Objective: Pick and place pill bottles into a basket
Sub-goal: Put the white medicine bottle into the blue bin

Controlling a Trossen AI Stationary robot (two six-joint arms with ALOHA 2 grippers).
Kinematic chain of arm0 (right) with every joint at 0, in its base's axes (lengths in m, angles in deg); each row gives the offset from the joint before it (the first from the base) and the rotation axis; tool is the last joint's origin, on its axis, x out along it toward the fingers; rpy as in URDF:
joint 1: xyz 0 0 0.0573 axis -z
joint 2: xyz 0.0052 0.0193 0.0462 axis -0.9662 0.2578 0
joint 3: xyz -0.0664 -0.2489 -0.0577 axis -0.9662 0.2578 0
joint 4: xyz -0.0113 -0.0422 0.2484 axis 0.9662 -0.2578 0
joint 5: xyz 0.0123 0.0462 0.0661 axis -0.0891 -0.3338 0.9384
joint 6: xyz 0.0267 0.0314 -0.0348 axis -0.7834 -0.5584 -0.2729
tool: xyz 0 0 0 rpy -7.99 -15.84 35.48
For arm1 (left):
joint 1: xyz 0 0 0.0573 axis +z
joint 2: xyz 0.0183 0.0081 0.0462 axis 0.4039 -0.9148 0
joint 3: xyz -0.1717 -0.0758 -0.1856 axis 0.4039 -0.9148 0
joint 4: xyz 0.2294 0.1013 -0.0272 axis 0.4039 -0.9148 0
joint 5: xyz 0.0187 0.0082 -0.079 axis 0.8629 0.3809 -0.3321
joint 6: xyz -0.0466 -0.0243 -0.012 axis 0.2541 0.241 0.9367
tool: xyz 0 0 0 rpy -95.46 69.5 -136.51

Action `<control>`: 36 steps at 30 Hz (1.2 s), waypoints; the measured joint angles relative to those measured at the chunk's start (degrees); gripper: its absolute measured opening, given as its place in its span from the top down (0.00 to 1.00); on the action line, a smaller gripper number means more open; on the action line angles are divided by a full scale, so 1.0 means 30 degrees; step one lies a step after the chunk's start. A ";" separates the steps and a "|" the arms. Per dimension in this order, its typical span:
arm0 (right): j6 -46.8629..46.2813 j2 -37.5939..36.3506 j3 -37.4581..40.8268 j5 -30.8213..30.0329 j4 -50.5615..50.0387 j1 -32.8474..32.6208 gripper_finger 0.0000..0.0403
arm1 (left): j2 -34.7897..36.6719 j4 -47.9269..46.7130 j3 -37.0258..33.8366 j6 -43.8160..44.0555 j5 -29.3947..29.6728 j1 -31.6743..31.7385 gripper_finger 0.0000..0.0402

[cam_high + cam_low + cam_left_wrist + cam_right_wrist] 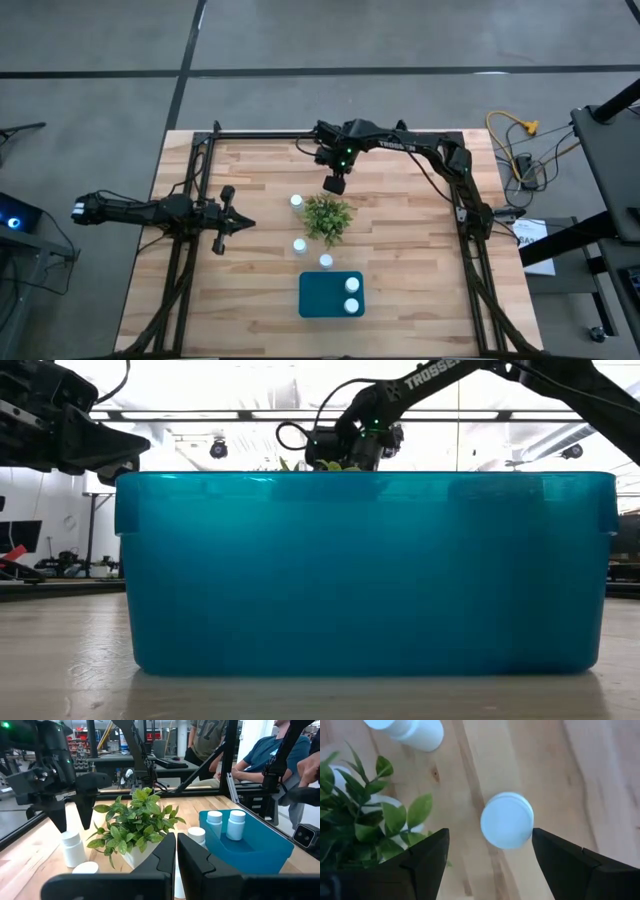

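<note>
With your right gripper open above an upright bottle standing between its fingers beside the plant, take that light, rigid, smooth bottle just below the cap; left gripper closed.

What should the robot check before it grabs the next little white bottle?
1. Right gripper open: ok, its fingers stand wide apart.
2. Bottle lined up between the fingers: ok, its cap shows in the gap in the right wrist view.
3. Bottle upright: ok, the round cap faces up.
4. Plant out of the way: cannot tell, leaves sit close beside one finger.
5. Room in the basket: ok, two bottles stand at one end and the rest is bare.
6. Left gripper clear of the work: ok, shut and waiting at the table's left side.
</note>
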 joint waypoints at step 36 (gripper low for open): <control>-0.0761 -0.0007 0.0252 -0.0002 0.1458 0.0000 0.35 | 0.0000 0.0000 -0.0005 0.0000 0.0000 -0.0003 1.00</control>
